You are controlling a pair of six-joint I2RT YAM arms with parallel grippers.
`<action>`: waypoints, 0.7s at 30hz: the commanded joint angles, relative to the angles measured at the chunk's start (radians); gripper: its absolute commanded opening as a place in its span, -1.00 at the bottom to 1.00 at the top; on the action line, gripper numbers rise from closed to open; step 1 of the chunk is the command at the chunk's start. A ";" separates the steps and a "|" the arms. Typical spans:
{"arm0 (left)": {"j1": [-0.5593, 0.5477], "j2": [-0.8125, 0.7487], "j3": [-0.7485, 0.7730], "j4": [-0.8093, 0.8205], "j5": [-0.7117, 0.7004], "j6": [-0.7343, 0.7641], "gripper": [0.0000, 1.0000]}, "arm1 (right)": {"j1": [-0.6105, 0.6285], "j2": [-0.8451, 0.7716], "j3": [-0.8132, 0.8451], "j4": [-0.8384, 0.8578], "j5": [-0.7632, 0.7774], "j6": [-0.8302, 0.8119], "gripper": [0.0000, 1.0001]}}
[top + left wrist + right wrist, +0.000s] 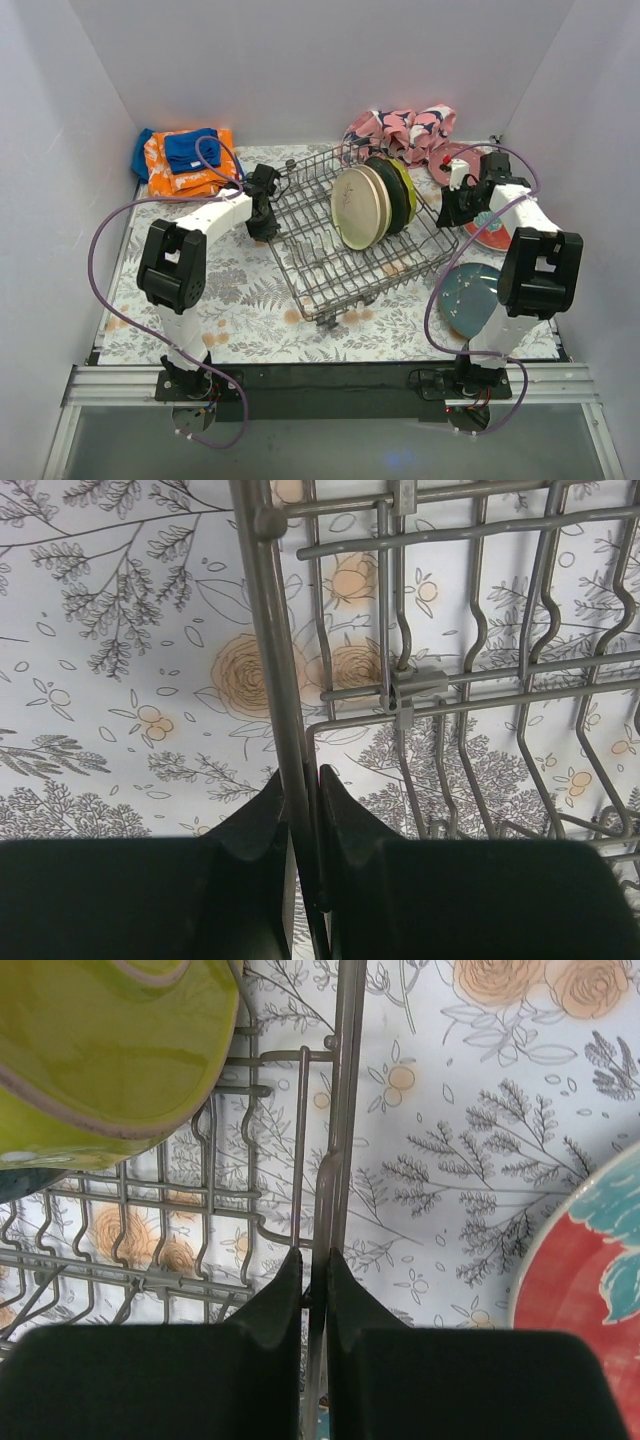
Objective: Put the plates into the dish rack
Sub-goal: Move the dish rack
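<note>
The left claw (302, 780) is pinched tight on one side rim of the dish rack (310, 268), and the right claw (313, 1260) is clamped on the opposite rim. The rack sits between them on the counter (240, 310). Several plates (362, 205) stand on edge inside the rack, just left of the right claw, and a red-and-teal plate (590, 1300) lies flat to its right.

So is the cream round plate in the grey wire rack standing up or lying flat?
Standing up: the cream round plate rests on its edge in the grey wire dish rack, tilted slightly.
</note>
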 commanded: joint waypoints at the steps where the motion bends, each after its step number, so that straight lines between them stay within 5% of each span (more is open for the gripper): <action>1: 0.096 -0.053 0.011 0.016 -0.017 -0.002 -1.00 | 0.040 0.050 0.107 0.028 0.010 -0.013 -0.97; 21: 0.187 0.030 0.122 0.005 0.006 0.038 -1.00 | 0.175 0.303 0.488 0.025 0.070 0.056 -0.97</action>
